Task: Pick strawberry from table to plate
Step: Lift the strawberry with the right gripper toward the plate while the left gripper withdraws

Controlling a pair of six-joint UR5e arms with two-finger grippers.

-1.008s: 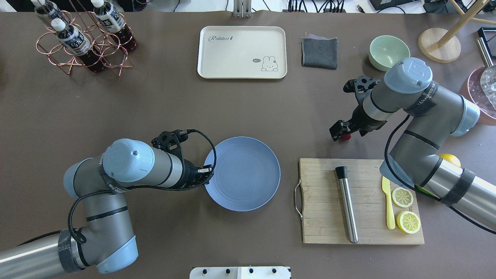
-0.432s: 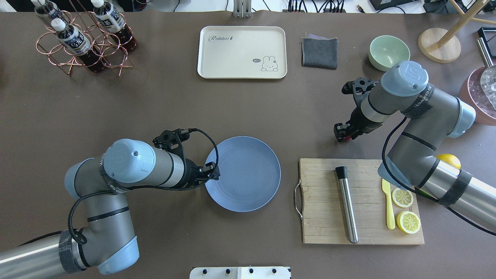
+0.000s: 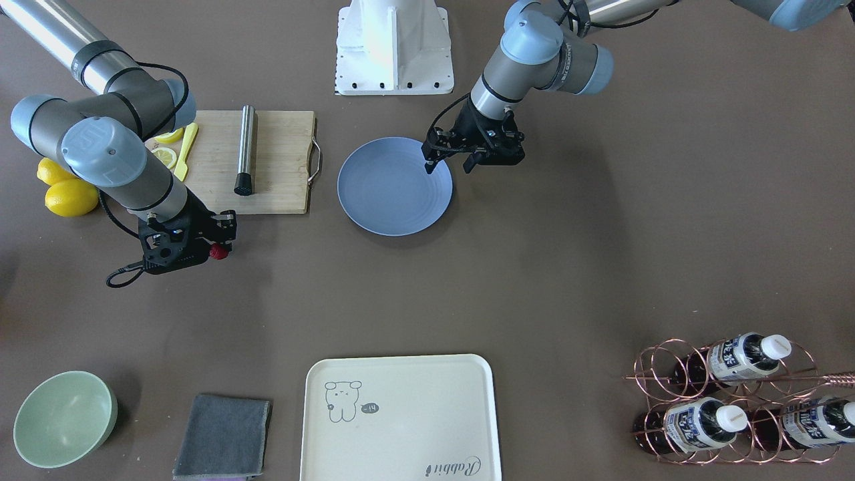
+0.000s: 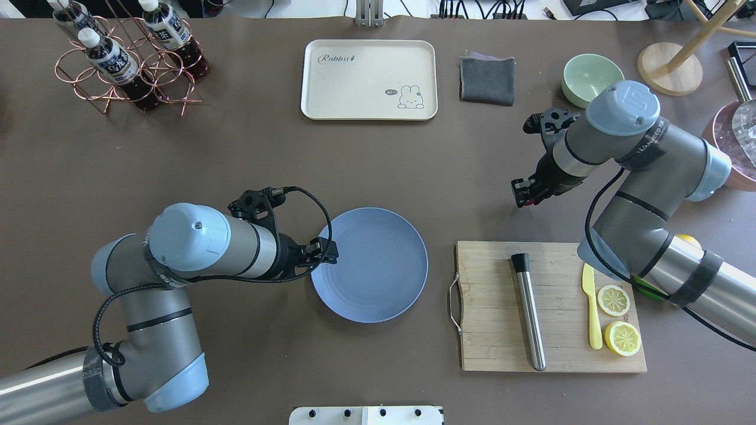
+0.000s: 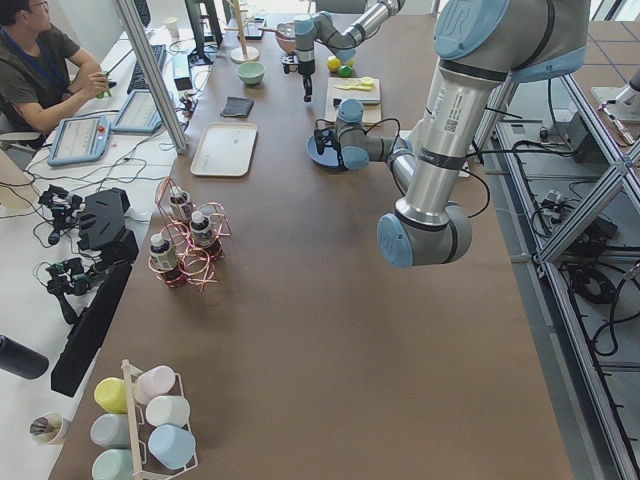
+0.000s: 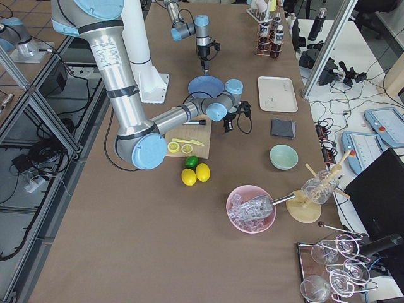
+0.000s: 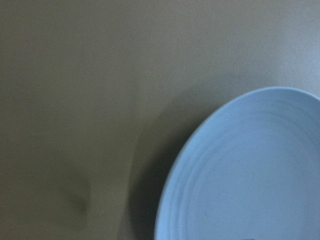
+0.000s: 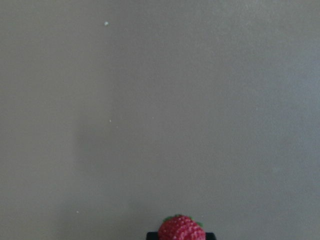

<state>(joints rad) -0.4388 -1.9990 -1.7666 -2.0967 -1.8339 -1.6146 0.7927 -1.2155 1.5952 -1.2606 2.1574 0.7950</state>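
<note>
The strawberry (image 3: 217, 251) is small, dark red and bumpy, and my right gripper (image 3: 222, 242) is shut on it. In the right wrist view the strawberry (image 8: 181, 229) shows at the bottom edge between the black pads, with bare table (image 8: 160, 100) below. From overhead the right gripper (image 4: 527, 195) hangs beyond the cutting board's far edge, well right of the blue plate (image 4: 378, 277). My left gripper (image 3: 449, 163) is open with nothing in it, over the plate's (image 3: 387, 194) rim on the robot's left. The left wrist view shows part of the plate (image 7: 250, 175).
A bamboo cutting board (image 4: 496, 307) holds a steel rod (image 4: 530, 313), a yellow knife (image 4: 591, 307) and lemon slices (image 4: 614, 300). Two whole lemons (image 3: 67, 194) lie beside it. At the far side stand a cream tray (image 4: 369, 79), grey cloth (image 4: 487, 79), green bowl (image 4: 590, 77) and bottle rack (image 4: 130, 59).
The right gripper went from open around the strawberry to shut on it, then shifted slightly toward the far side. The left gripper moved a little over the plate's rim.
</note>
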